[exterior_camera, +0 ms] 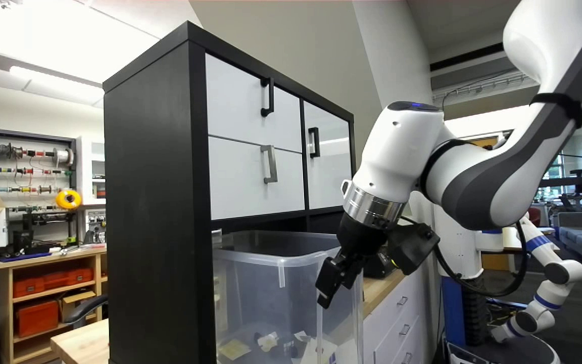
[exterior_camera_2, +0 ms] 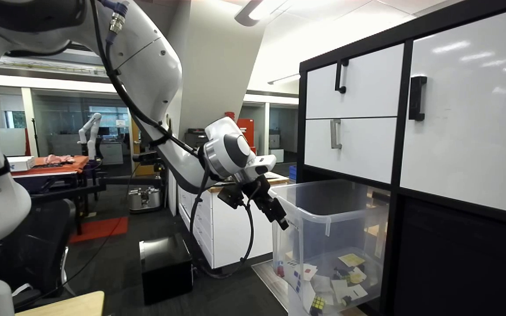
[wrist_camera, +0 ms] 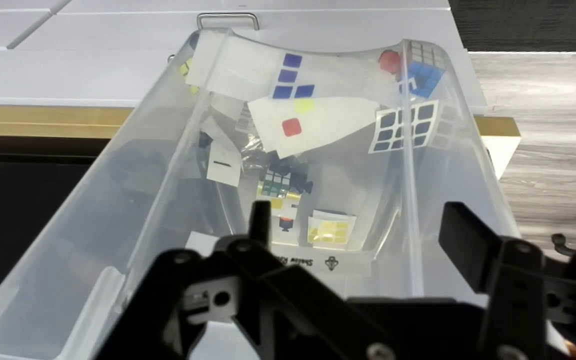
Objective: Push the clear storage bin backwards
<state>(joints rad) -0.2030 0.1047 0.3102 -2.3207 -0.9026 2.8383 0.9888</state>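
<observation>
The clear storage bin point(exterior_camera: 291, 261) is a large translucent tub with a thick rim. It also shows in an exterior view point(exterior_camera_2: 323, 218) and the wrist view point(wrist_camera: 348, 185). It stands upright, its rear part under the white drawers of the black cabinet, its front sticking out. Papers and small puzzle cubes show through its walls. My gripper point(exterior_camera: 329, 288) is at the outer front face of the bin, below the rim, pointing obliquely down, as it also appears in an exterior view point(exterior_camera_2: 281, 221). In the wrist view the gripper point(wrist_camera: 363, 232) is open with nothing between the fingers. Whether it touches the wall I cannot tell.
The black cabinet point(exterior_camera: 149, 202) with white drawers point(exterior_camera_2: 352, 151) stands over and beside the bin. A white drawer unit point(exterior_camera_2: 240, 224) with a wooden top is alongside. A black box point(exterior_camera_2: 165, 267) stands on the floor. A wooden tabletop point(exterior_camera: 86, 341) is at the cabinet's side.
</observation>
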